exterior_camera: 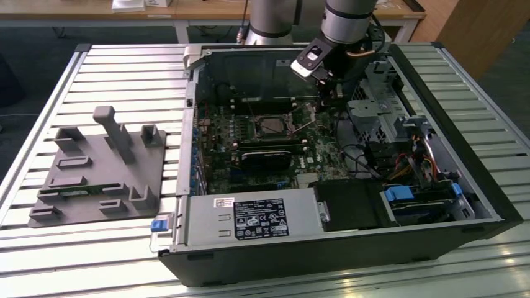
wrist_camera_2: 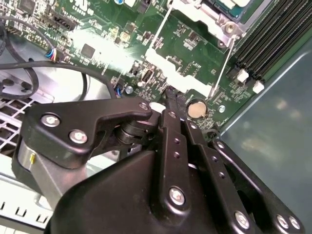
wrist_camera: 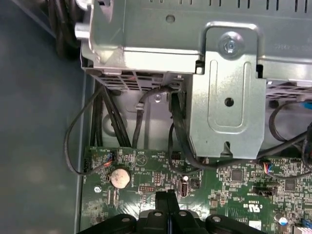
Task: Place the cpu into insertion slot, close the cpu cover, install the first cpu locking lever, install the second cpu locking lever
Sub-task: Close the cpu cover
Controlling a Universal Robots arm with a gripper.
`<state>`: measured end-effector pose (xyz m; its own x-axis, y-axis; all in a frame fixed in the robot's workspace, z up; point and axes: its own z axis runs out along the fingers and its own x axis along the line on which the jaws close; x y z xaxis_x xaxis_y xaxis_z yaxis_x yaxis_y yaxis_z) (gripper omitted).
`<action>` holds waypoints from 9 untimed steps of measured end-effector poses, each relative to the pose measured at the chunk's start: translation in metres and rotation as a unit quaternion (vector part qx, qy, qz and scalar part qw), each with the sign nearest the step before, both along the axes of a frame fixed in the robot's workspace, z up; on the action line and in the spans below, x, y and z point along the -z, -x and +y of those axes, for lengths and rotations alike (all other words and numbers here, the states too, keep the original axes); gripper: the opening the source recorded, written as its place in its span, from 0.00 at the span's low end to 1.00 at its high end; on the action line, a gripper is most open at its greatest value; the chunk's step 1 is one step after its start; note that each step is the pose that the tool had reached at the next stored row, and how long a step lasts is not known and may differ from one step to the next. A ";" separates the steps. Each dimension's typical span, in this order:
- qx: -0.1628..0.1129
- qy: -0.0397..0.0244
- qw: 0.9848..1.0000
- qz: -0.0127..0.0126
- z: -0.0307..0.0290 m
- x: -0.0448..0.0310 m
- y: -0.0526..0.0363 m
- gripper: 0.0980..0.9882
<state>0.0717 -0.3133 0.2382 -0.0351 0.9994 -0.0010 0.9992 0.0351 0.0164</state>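
Gripper [wrist_camera: 168, 195] closed inside PC case [exterior_camera: 331, 257], over mobo [wrist_camera: 229, 195].

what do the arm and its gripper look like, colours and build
The arm is a silver-grey cylindrical tube ending in a black wrist section, with a tan cable looped beside it. The gripper is matte black, built of flat linkage bars joined by silver screws, with narrow fingers.
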 end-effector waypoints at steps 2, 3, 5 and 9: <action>0.000 0.000 1.000 0.000 0.0000 0.0001 0.0032 0.01; 0.000 0.000 1.000 0.000 0.0000 0.0001 0.0046 0.01; 0.000 0.000 1.000 0.000 -0.0001 -0.0002 0.0078 0.01; 0.000 0.000 1.000 0.000 0.0000 -0.0038 0.0161 0.01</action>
<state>0.0556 -0.3133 0.2420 -0.0351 0.9994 -0.0008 0.9992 0.0351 0.0164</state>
